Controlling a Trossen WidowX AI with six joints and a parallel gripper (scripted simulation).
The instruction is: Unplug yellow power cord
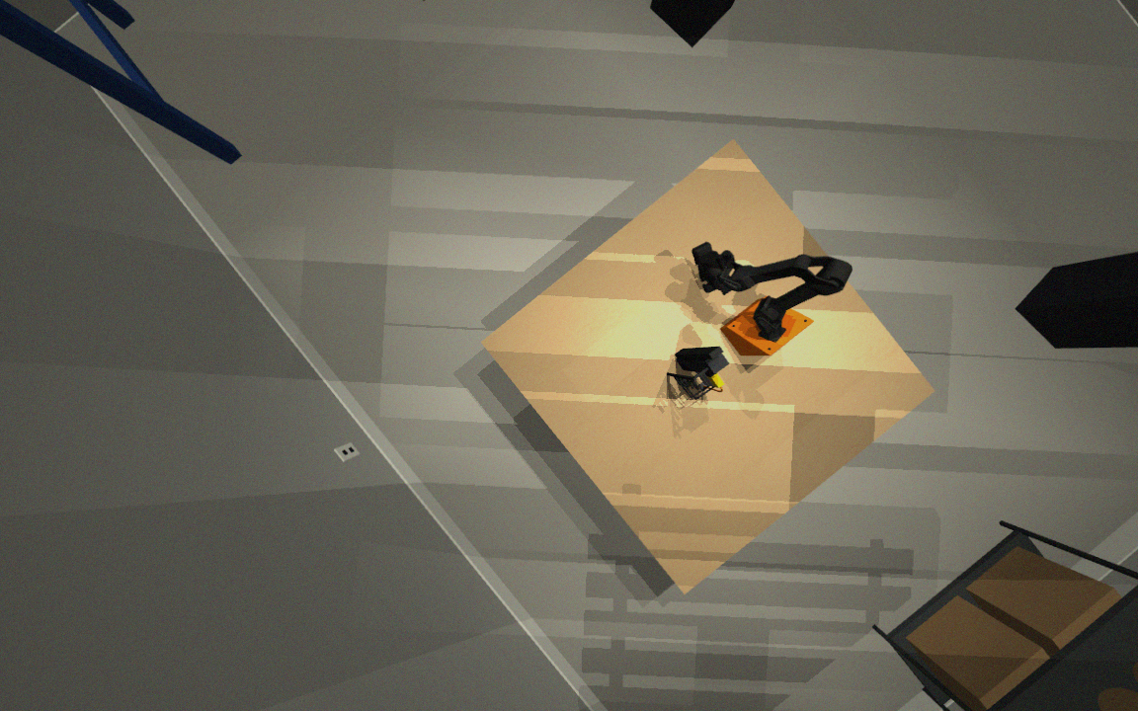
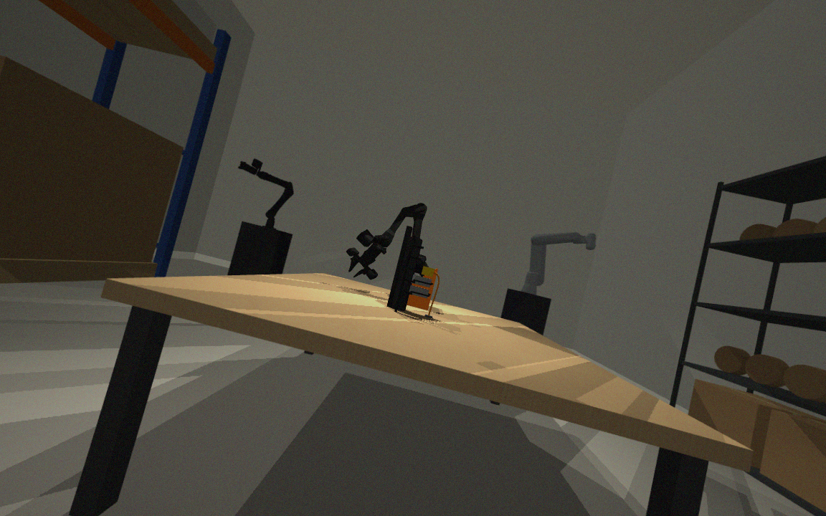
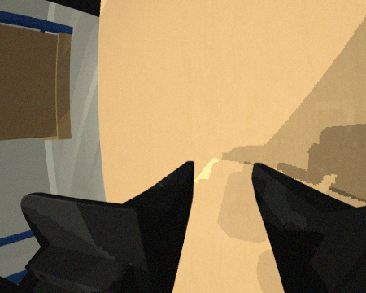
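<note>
- Warehouse floor all round, dark shelving (image 2: 788,269) at the side, and a tan desk (image 2: 313,320) in the middle.
- Nearest on it stands the black power strip (image 2: 405,272), upright, with the yellow plug (image 2: 428,271) seated in its face and the cord (image 2: 436,292) dropping to the desk.
- Beyond it hangs the tool (image 2: 358,263), well apart from plug and strip, above bare wood.
- Up close, its fingers stand partly drawn in, a narrow gap between them, holding nothing.

Top cam: high, far, looking down. Ext cam: low, looks up; both share table (image 1: 839,415). Wrist cam: close.
</note>
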